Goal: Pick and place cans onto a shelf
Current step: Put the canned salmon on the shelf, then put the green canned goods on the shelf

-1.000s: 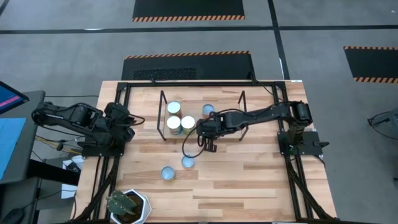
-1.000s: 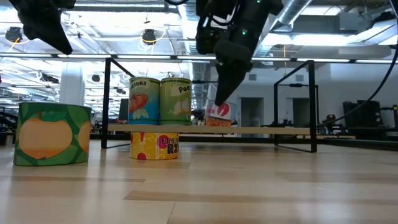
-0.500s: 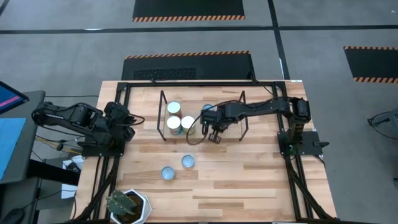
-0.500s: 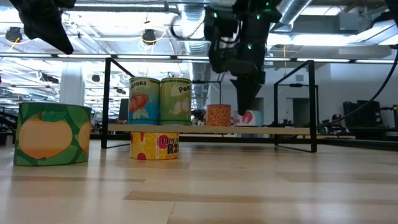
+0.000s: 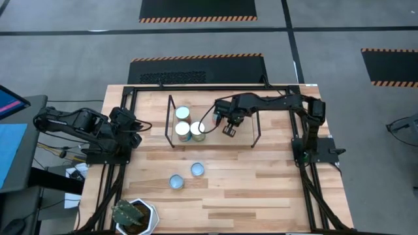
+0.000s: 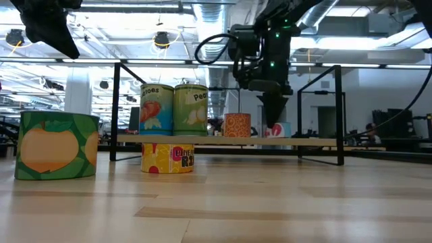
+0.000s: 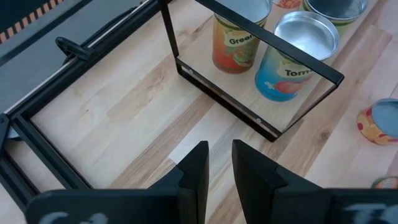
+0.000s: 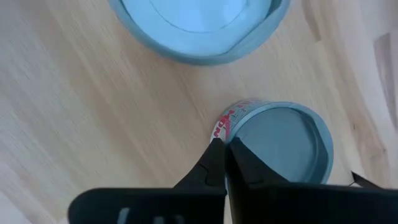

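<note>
R arm [image 5: 228, 128] moved over shelf [image 5: 238, 136], shut fingers [image 8: 217, 163] on can's rim

Wooden table [image 5: 261, 189] w/ black frame, plank top, mid floor. White hex pot w/ green plant [image 5: 135, 215] at near left corner of table. Grey floor around, black mats w/ orange-black hazard stripes [image 5: 198, 9] beyond far edge and at right. Blue-pink screen [image 5: 9, 100] at far left edge. Low view: room behind, ceiling lights [image 6: 160, 39], person [image 6: 370, 131] far right bkgd, small.
</note>
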